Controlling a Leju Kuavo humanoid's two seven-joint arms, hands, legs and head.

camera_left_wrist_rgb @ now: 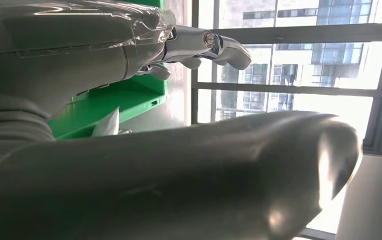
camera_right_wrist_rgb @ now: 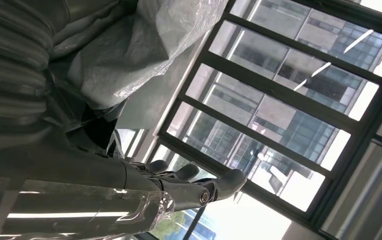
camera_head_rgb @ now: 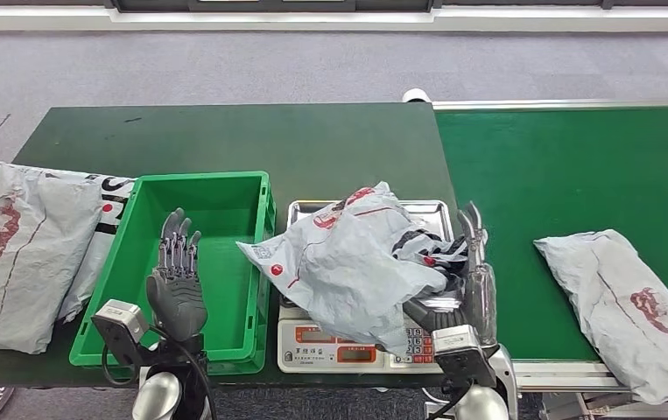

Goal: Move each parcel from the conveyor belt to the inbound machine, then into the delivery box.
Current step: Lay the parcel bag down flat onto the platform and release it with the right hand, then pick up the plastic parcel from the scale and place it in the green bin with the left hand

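- We see a crumpled grey parcel (camera_head_rgb: 348, 262) with red print lying on the scale (camera_head_rgb: 356, 337), spilling over its steel tray toward the green box (camera_head_rgb: 225, 197).
- A second grey parcel (camera_head_rgb: 623, 302) lies flat on the green belt (camera_head_rgb: 566, 166), well apart from the scale.
- More grey bags (camera_head_rgb: 24, 254) are piled on the bench (camera_head_rgb: 242, 136) just beside the box's far-left wall.
- The right robot hand (camera_head_rgb: 470, 271) stands upright at the right edge of the scale, fingers straight up and touching the parcel's side; it does not grip the parcel but just rests against it.
- The left robot hand (camera_head_rgb: 175, 284) hovers over the box, palm raised, fingers spread and extended, holding nothing.
- In the left wrist view we see the left robot hand's fingers (camera_left_wrist_rgb: 219, 45) stretched out with the green box wall behind, against bright windows (camera_left_wrist_rgb: 299, 75).
- In the right wrist view we see wrinkled grey plastic pressed close to the hand, with fingertips (camera_right_wrist_rgb: 229, 181) pointing at the windows; contact itself is hidden.
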